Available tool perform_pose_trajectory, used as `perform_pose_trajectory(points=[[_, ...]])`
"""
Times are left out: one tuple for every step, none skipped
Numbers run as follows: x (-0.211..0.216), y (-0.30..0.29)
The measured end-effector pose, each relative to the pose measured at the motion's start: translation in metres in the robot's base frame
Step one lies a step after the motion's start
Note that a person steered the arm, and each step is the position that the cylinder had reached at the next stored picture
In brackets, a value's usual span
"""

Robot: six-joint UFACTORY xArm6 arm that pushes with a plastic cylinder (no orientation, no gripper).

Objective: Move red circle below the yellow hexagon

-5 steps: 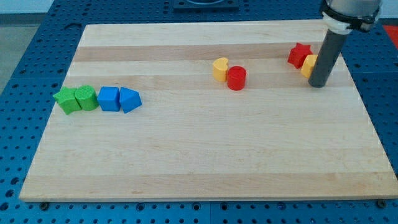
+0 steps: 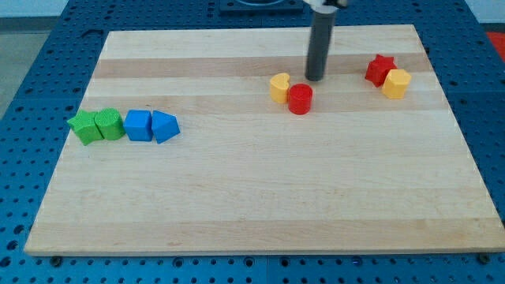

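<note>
Red circle (image 2: 300, 99) touches yellow heart (image 2: 279, 87); our fingerless tip (image 2: 316, 79), at its one o'clock, could shove it off-course from yellow hexagon (image 2: 397, 83).

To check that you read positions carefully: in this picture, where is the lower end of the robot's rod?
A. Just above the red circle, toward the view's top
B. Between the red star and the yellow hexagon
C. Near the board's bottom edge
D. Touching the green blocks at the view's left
A: my tip stands just above the red circle, slightly to its right, well left of the yellow hexagon.
</note>
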State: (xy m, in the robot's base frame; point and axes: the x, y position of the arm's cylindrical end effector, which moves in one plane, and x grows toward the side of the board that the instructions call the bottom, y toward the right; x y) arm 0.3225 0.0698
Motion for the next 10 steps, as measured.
perform_pose_trajectory(points=[[0.005, -0.042], [0.028, -0.039], [0.054, -0.003], [0.083, 0.030], [0.088, 0.033], [0.088, 0.009], [0.103, -0.004], [0.120, 0.003], [0.121, 0.043], [0.121, 0.076]])
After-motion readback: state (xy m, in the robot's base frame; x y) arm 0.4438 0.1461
